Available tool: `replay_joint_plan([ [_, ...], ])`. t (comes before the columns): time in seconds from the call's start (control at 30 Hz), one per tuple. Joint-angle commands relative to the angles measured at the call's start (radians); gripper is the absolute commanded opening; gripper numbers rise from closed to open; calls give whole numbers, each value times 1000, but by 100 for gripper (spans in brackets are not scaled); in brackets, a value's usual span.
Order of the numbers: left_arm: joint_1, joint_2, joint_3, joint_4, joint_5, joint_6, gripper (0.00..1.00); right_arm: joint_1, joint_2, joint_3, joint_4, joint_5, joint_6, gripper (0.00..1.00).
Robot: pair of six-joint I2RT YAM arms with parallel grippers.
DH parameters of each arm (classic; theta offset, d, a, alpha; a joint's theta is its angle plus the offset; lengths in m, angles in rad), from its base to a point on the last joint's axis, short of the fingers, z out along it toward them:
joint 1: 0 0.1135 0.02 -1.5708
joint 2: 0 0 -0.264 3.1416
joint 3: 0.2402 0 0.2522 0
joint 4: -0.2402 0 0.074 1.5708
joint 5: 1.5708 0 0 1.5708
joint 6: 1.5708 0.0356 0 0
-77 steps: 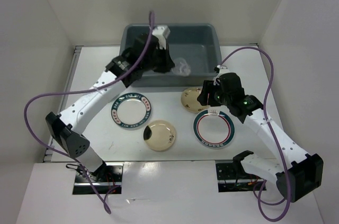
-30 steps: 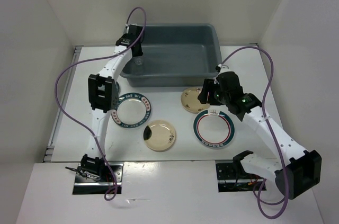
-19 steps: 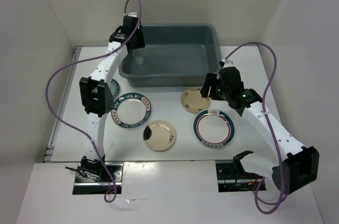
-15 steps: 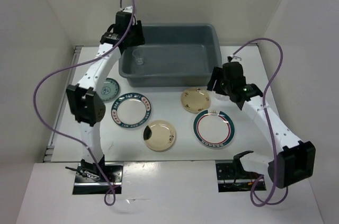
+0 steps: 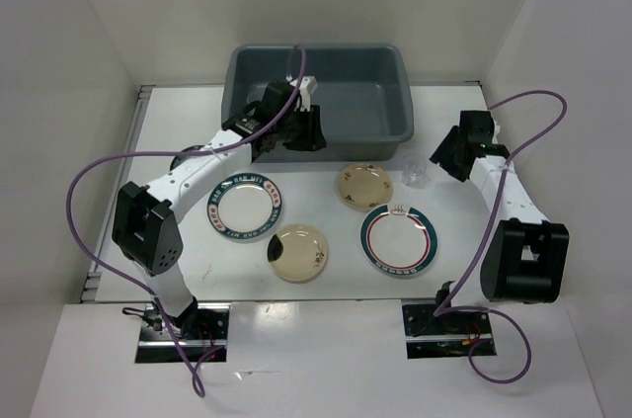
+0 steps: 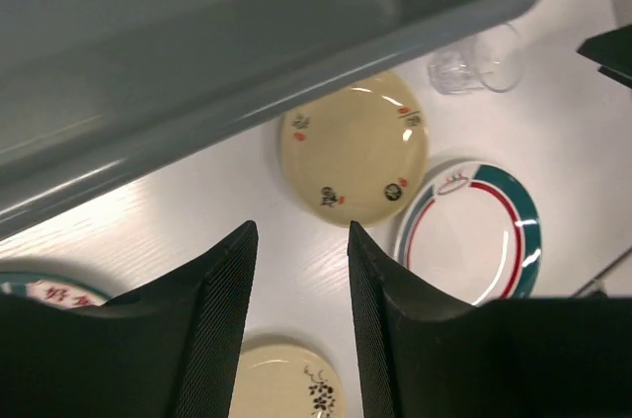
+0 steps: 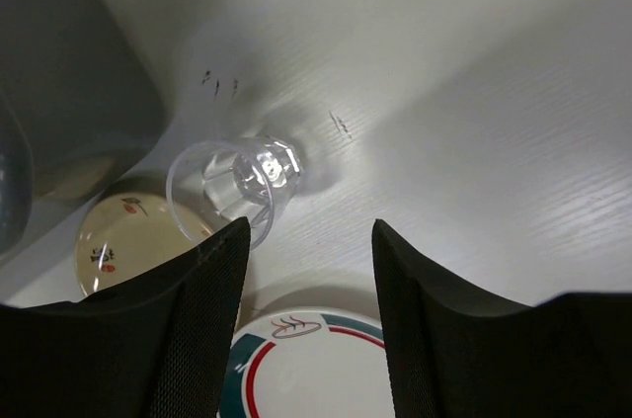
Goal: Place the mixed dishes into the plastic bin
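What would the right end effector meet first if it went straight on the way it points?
Probably the clear cup, standing upright just ahead, slightly left of the open right end effector; otherwise the table. Depth is unclear.

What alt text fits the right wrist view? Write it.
A clear cup stands upright on the table, just ahead of the open right gripper. A cream plate and the grey bin sit nearby.

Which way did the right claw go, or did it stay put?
Yes, it moved. The right gripper was over the cream plate by the bin; now it sits further right, beyond the clear cup.
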State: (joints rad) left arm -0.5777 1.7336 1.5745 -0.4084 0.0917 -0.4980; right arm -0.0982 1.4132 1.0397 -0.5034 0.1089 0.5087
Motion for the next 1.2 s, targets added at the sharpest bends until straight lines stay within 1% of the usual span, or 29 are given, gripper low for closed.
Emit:
replay_joint_plan([
  [0.0, 19, -26, 19, 39, -36, 5, 49, 0, 22, 5, 86, -63, 1, 58],
  [0.03, 19, -26, 19, 39, -37, 6, 49, 0, 23, 5, 86, -72, 1, 58],
  [0.23, 19, -26, 1, 39, -37, 15, 49, 0, 92, 14, 108, -112, 11, 51],
  [0.37, 19, -26, -18, 48, -49, 15, 49, 0, 128, 5, 118, -132, 11, 49],
  [0.53, 19, -35, -37, 48, -69, 24, 49, 0, 158, 5, 128, -176, 11, 39],
  [0.67, 19, -35, -47, 48, -69, 24, 49, 9, 181, 5, 137, -176, 11, 39],
  [0.73, 19, -35, -47, 57, -69, 24, 49, 9, 190, 5, 137, -176, 11, 35],
  [0.8, 19, -35, -47, 57, -69, 24, 49, 20, 199, 5, 126, -176, 11, 24],
  [0.9, 19, -35, -56, 57, -78, 24, 49, 29, 199, 5, 126, -166, 11, 14],
  [0.97, 19, -35, -56, 57, -87, 24, 49, 29, 199, 5, 117, -166, 2, 10],
  [1.0, 19, -35, -56, 57, -87, 24, 49, 29, 199, 5, 106, -157, 2, 3],
  [1.03, 19, -45, -56, 57, -87, 24, 49, 29, 199, 5, 92, -156, 2, 0],
  [1.17, 19, -45, -56, 57, -96, 33, 49, 29, 133, 14, 39, -128, 2, 0],
])
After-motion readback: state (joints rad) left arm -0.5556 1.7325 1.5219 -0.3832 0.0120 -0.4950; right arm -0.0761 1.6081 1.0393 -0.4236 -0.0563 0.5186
